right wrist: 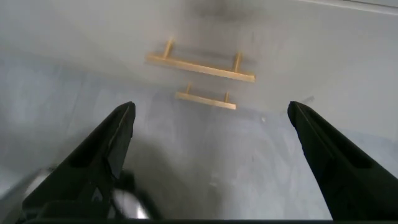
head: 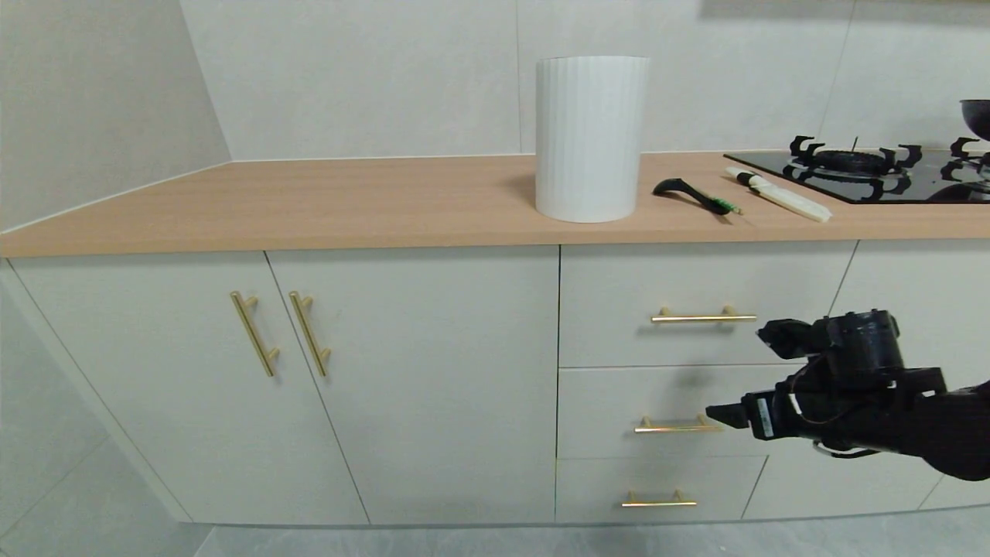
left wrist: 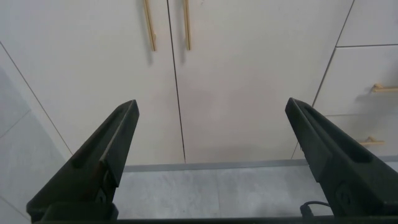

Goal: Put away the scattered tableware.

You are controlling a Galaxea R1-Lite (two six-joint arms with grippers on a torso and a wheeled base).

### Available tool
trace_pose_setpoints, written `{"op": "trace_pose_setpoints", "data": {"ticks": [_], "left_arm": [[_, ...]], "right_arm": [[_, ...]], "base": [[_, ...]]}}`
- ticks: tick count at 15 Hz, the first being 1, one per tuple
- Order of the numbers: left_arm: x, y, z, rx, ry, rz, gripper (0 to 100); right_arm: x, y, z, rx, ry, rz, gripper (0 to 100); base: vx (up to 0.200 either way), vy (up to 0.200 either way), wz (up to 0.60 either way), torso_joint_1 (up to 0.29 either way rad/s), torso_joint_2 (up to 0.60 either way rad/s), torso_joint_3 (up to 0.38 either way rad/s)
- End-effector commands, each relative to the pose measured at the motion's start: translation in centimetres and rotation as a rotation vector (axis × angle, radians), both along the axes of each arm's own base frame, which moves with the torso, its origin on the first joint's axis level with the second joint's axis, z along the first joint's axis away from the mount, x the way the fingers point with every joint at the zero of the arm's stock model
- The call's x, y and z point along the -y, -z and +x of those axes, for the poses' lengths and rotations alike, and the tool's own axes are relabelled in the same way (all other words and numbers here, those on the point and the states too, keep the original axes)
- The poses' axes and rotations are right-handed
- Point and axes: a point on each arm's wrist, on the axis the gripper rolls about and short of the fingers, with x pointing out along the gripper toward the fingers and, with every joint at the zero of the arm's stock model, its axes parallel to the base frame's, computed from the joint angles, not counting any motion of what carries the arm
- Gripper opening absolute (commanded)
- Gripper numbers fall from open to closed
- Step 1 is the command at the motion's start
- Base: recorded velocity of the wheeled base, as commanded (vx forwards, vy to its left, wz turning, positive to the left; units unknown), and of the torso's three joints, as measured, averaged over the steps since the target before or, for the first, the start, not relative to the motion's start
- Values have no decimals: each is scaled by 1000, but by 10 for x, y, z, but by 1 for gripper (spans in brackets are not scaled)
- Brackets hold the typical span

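Holder (head: 591, 139) on counter (head: 309, 205); spoon (head: 692, 195) right of it, then second utensil (head: 777, 195), then stove (head: 866, 174).

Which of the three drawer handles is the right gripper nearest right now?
The middle drawer handle: the open right gripper has its lower fingertip by that handle's right end. The top handle lies higher, the bottom handle well lower.

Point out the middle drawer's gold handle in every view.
Head view: middle drawer handle, just ahead of the right gripper.
Left wrist view: the handle on the drawer stack beside the cupboard doors.
Right wrist view: the longer gold bar ahead of the gripper.
Shared landmark: the bottom drawer handle directly beneath it.
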Motion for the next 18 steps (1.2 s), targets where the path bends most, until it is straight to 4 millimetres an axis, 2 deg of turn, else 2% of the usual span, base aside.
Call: {"op": "trace_pose_setpoints", "data": {"ticks": [1,2,6,13,18], "left_arm": [[0,0,0,0,0,0,100],[0,0,0,-1,0,0,100],[0,0,0,-1,0,0,100],[0,0,0,-1,0,0,100],[0,0,0,-1,0,0,100]], "right_arm": [[-5,74,27,-61,58,-5,100],[-6,87,32,-34,70,-12,100],[-7,110,42,28,119,29,100],[-22,122,53,82,171,39,100],[-22,136,60,107,200,23,100]], "base": [[0,0,0,0,0,0],[0,0,0,0,0,0],[0,0,0,0,0,0],[0,0,0,0,0,0],[0,0,0,0,0,0]]}}
